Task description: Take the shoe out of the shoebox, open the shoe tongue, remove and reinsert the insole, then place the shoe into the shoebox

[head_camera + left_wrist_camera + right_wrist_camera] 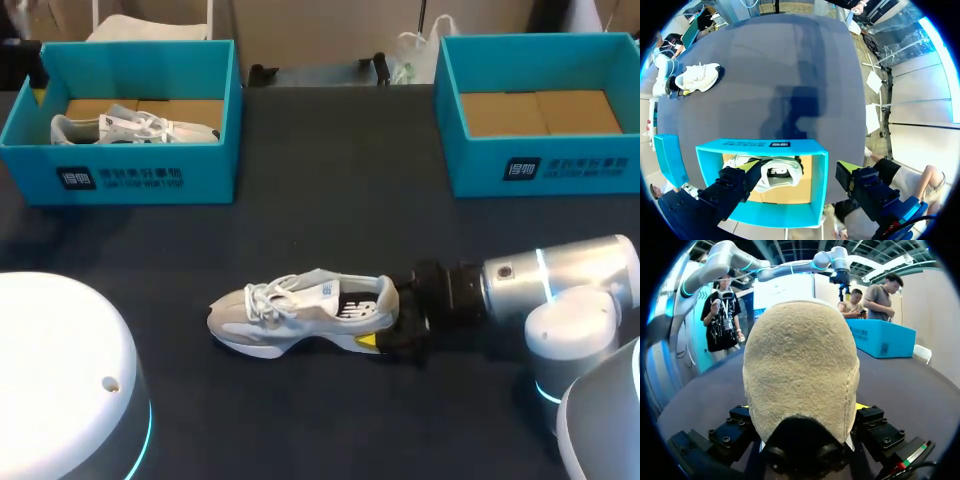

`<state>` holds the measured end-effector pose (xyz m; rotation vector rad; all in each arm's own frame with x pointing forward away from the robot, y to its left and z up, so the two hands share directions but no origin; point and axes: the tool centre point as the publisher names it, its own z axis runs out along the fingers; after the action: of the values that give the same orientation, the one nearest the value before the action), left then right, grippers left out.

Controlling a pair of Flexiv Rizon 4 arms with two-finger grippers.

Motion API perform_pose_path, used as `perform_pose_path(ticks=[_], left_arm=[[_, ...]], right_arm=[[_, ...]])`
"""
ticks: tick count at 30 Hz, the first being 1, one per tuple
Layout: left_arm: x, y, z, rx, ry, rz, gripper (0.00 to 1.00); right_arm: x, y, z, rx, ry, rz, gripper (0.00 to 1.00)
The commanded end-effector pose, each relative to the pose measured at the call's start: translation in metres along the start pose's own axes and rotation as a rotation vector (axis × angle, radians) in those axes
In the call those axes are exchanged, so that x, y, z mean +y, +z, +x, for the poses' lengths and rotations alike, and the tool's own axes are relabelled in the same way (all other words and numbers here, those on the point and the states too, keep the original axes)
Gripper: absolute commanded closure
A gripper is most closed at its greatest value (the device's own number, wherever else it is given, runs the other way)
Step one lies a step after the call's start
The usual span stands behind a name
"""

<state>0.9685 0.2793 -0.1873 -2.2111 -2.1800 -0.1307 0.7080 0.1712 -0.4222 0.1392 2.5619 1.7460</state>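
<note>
Shoe [300, 312]: pale, laced, upright on its sole mid-bench [330, 220], toe toward my left, outside both boxes.
Right tool [385, 318]: clamped on the shoe's heel, one finger on either side.
Left tool [800, 169]: fingers wide apart, above the left shoebox [760, 145].
Left shoebox: teal, holds a second shoe [130, 128].
Right shoebox [560, 165]: teal, at the bench's far right, brown floor showing.

The head camera overlooks the table [300, 230] from behind. The left wrist camera faces down, high above a shoebox [740, 145]; the right sits close behind the shoe [800, 365] all views share.
</note>
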Motion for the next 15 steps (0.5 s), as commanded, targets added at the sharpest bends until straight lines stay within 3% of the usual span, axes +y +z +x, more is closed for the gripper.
perform_pose_path(ticks=[1,15], left_arm=[[-0.0011,-0.0002,0.0003,0.002,0.0,-0.002,0.0],[-0.0011,-0.0002,0.0003,0.002,0.0,-0.002,0.0]], right_arm=[[-0.0001,-0.0017,0.0001,-0.006,0.008,0.009,1.0],[-0.0003,-0.0029,0.0002,-0.003,0.012,0.008,1.0]])
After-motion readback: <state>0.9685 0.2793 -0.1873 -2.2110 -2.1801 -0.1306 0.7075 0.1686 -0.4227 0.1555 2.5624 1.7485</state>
